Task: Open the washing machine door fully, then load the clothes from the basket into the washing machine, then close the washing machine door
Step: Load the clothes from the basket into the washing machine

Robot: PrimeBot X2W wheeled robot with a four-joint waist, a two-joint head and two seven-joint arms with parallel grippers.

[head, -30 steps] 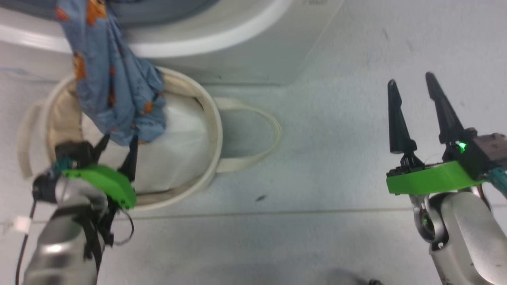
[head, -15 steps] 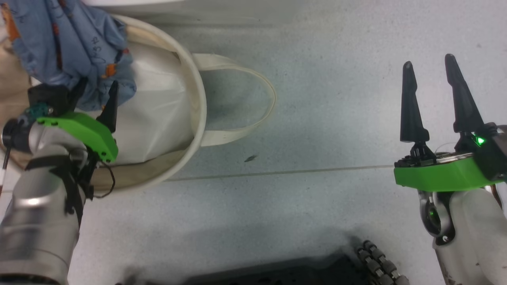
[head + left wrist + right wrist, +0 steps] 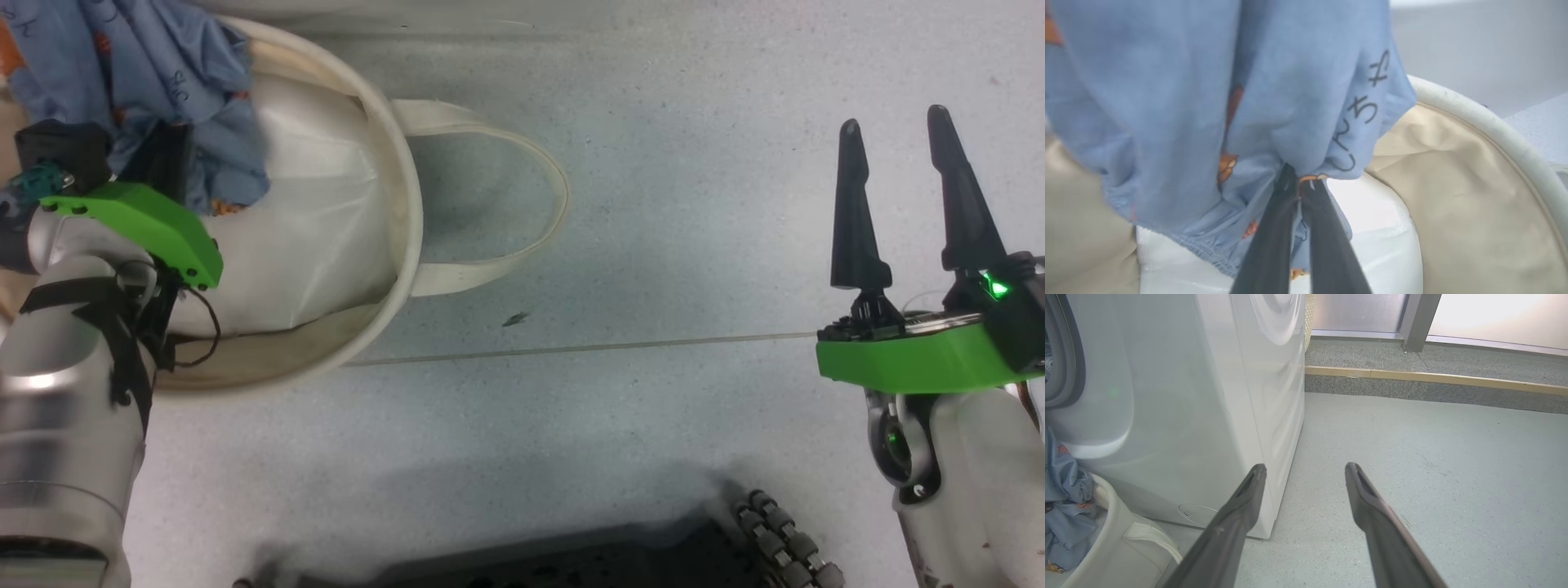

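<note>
- Left gripper [image 3: 1294, 179] is clamped on a fold of the blue clothes [image 3: 1208, 102], which bunch around and beyond its fingertips.
- Past the fingers, the cream basket [image 3: 1474, 110] rim curves to their right.
- Right gripper [image 3: 1305, 467], fingers apart, holds nothing above the grey floor [image 3: 1433, 477]; the washing machine [image 3: 1208, 396] stands ahead on its left.

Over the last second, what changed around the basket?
The left gripper closed on the lower edge of the blue garment; a second ago its fingers stood open just below that edge. The right gripper stays open over the floor, holding nothing, and the basket sits where it was.
</note>
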